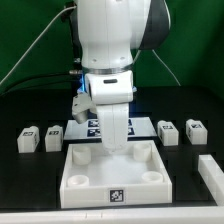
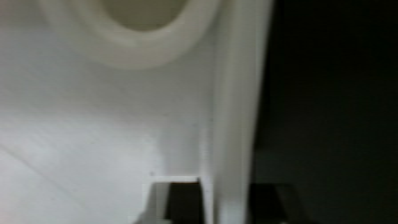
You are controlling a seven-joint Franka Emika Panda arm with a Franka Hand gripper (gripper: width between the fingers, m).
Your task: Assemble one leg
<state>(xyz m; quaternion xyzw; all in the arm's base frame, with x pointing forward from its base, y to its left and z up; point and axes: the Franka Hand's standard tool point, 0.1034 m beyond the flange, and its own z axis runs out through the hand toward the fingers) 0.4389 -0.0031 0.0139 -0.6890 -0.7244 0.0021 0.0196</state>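
Tray [image 1: 85, 192] front centre; legs [image 1: 53, 137] flanking; marker board [image 1: 93, 127] behind.

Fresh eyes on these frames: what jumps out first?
The big white arm fills the middle of the exterior view, reaching down into the large white square tray part at the front. Small tagged legs flank it, two at that view's left and two more at its right. The wrist view is blurred white surface with a round socket at left, and black table at right.

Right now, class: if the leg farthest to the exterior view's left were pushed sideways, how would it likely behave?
The leg looks blocky with flat faces, so it should slide, not roll. It sits low and squat, so tipping seems unlikely.
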